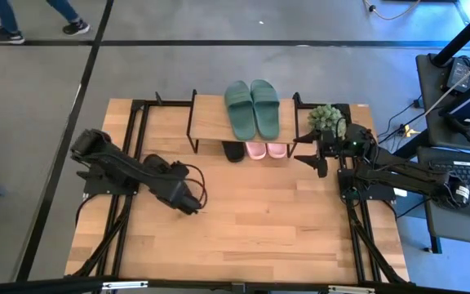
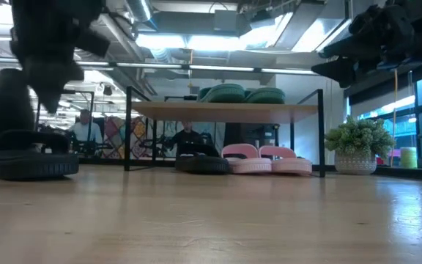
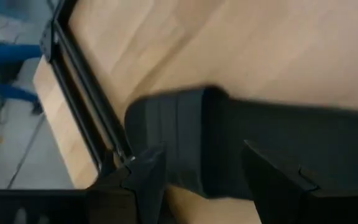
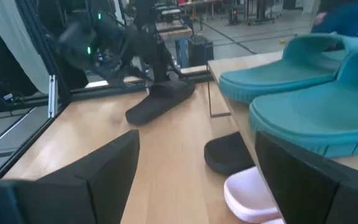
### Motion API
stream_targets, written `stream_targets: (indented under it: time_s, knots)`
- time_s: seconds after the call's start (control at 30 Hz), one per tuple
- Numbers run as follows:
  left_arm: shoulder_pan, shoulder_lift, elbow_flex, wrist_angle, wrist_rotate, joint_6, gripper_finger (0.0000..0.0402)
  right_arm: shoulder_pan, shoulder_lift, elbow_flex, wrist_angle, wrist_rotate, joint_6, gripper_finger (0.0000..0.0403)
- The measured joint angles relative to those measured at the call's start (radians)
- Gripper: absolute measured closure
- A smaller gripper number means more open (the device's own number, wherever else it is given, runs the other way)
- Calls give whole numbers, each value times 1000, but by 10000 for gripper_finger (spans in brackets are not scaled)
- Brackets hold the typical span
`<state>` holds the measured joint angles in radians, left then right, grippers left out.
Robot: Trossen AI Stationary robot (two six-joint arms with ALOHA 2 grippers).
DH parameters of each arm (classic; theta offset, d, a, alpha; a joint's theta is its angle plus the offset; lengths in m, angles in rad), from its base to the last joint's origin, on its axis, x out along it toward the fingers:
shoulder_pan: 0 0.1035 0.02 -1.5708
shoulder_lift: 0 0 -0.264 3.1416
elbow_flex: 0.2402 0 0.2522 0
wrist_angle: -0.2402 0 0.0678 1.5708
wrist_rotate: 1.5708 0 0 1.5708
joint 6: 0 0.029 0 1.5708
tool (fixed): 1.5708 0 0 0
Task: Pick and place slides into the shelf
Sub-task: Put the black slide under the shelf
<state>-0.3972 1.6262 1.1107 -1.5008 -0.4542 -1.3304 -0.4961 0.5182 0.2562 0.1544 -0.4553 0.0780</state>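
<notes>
- Black fingers [image 3: 145, 186] of the left gripper [image 1: 188, 200] fill the near edge of the left wrist view, spread above the loose black slide [image 3: 229, 146] — jaws not yet around it, not visibly pinched on the rubber, and the sole looks to rest on the tabletop [image 1: 284, 229].
- Risk one, as I read it: closing off-centre. That slide is soft and wide; a bite on one edge could let it swivel or slip out on the lift.
- Over at the shelf [image 1: 210, 122], the dark green pair [image 1: 252, 108] sits on the top board, and below it the pink pair [image 2: 266, 160] lies just beside the other black slide [image 2: 202, 163].
- Risk two: the open spot under the board is narrow — between the black metal leg and that parked black slide. Coming in too high would hit the board's edge; too far across would shove the black slide into the pink ones.
- Right gripper [image 1: 321, 159] hangs by the shelf's right end with its jaws wide and nothing in them, near the small potted plant [image 1: 326, 119].
- Risk three: both arms converging on the shelf. If the right arm does not wait there, a wrist could clip the plant or the left arm's delivery.
</notes>
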Motion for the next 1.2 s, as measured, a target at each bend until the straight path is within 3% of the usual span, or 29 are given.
stream_targets:
  time_s: [0.27, 0.6, 1.2]
  knots:
    - [7, 135, 0, 2, 65, -24, 206, 0, 0, 0, 40, 0, 0, 83]
    - [55, 183, -7, 3, 68, -23, 206, 0, 0, 0, 38, 0, 24, 83]
    - [91, 183, -238, 78, 68, -24, 206, 0, 0, 0, 38, 1, 21, 83]
